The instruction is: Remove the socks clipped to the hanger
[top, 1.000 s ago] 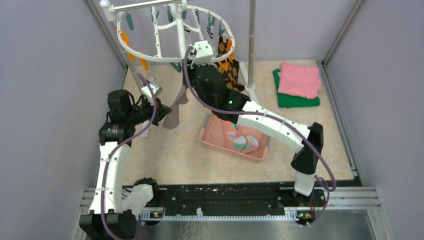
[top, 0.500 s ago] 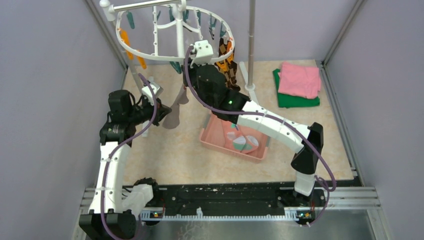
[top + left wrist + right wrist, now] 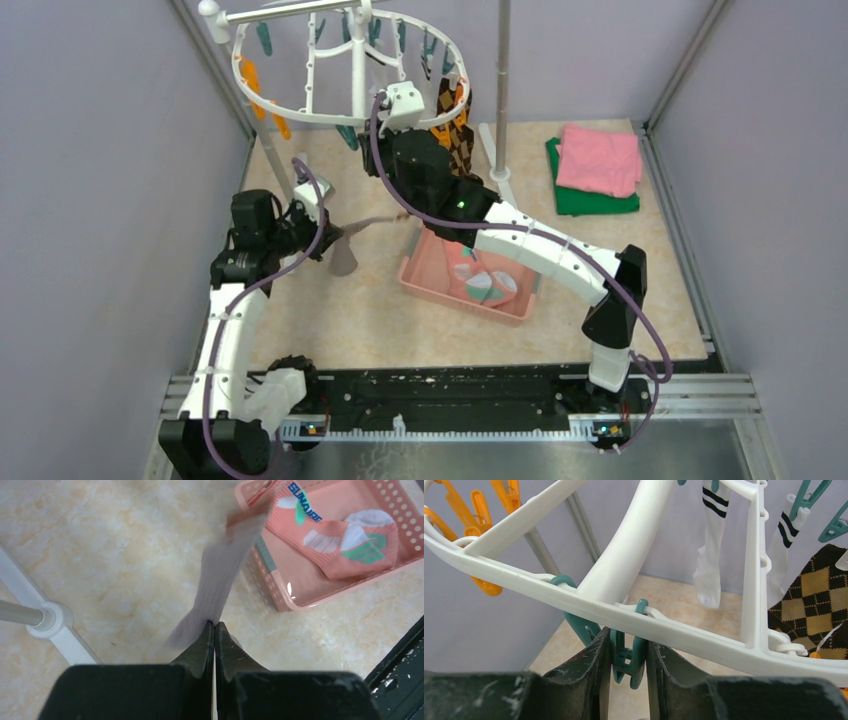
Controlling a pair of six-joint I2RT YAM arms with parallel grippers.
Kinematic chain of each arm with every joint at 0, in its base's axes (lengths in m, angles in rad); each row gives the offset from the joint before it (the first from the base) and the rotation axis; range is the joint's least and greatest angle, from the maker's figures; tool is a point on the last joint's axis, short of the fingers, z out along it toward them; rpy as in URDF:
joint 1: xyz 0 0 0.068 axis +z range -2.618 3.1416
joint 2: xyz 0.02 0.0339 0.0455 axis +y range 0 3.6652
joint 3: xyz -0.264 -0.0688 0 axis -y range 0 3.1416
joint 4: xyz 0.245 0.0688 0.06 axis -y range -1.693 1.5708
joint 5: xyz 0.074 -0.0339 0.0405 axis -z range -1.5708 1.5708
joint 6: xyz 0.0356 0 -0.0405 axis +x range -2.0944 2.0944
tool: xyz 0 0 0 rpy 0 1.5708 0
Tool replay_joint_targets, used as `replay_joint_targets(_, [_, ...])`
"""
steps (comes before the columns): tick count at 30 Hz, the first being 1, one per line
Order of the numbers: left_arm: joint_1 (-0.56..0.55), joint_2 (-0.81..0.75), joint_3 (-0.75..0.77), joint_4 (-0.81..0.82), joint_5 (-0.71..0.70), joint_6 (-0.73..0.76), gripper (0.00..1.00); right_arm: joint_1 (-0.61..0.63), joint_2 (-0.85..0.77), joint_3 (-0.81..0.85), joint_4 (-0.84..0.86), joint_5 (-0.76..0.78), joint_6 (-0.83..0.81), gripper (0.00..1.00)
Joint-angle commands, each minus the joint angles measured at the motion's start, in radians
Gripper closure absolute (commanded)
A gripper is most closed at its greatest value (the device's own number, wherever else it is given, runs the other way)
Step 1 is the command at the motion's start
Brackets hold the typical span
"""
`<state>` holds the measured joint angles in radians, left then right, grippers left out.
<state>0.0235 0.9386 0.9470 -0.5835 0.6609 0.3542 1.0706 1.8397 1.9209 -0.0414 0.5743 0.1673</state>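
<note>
Left gripper (image 3: 215, 626) is pinched tight on a grey sock (image 3: 225, 575), blurry, apparently off the hanger (image 3: 574, 597) & just beside the pink basket (image 3: 272, 580), while right gripper (image 3: 626, 652) squeezes a teal clip (image 3: 640, 655); sock looks light & floppy, so prob. best held near the cuff.

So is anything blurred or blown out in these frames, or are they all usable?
Left wrist view: the grey sock pinched in the left gripper is motion-smeared; the pink basket is sharp, with one small glare spot. Top view: that sock is a faint streak, lighting even. Right wrist view: the hanger and teal clip are crisp, the right gripper dark and soft-focus.
</note>
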Motion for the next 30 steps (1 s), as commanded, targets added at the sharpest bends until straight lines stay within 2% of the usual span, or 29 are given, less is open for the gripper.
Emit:
replay_joint_targets(1, [-0.004, -0.011, 0.002, 0.030, -0.028, 0.045, 1.00, 0.002, -0.039, 0.037, -0.004, -0.020, 0.002, 1.00])
replay_joint_targets(8, [-0.020, 0.006, 0.102, 0.028, 0.123, -0.032, 1.00, -0.002, -0.051, 0.030, -0.027, -0.041, 0.028, 1.00])
replay_joint_targets(18, [-0.167, 0.154, 0.179, 0.093, 0.290, -0.233, 1.00, -0.004, -0.059, 0.032, -0.067, -0.085, 0.088, 1.00])
replay_joint_targets(22, [-0.239, 0.204, 0.168, 0.146, 0.299, -0.315, 1.00, -0.006, -0.064, 0.031, -0.070, -0.100, 0.113, 1.00])
replay_joint_targets(30, [-0.369, 0.308, 0.169, 0.157, 0.224, -0.353, 1.00, -0.005, -0.073, 0.040, -0.089, -0.125, 0.141, 1.00])
